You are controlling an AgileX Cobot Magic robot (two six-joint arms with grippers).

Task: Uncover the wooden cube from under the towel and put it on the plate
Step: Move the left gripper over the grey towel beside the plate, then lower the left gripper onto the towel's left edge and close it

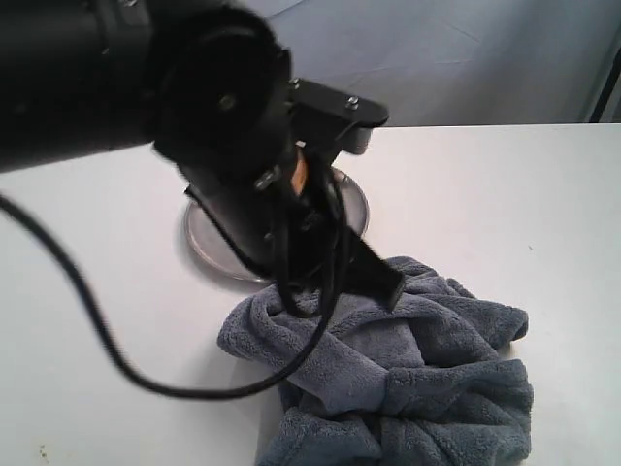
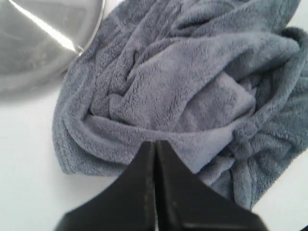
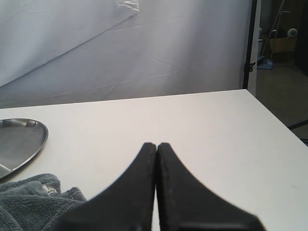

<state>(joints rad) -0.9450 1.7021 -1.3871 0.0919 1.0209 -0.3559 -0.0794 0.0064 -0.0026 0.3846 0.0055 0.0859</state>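
The left pincer (image 2: 155, 144), its fingers pressed together with nothing between them, hangs over the crumpled towel (image 2: 192, 91). The towel lies heaped on the white tabletop (image 1: 485, 194) just beside the plate (image 2: 43, 43). The right pincer (image 3: 156, 145) is likewise closed and empty. The plate's visible surface shows bare steel; the wooden cube cannot be seen in any view.

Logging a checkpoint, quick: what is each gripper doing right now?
Left gripper: closed, nothing held, tips well above the towel.
Right gripper: closed, nothing held.
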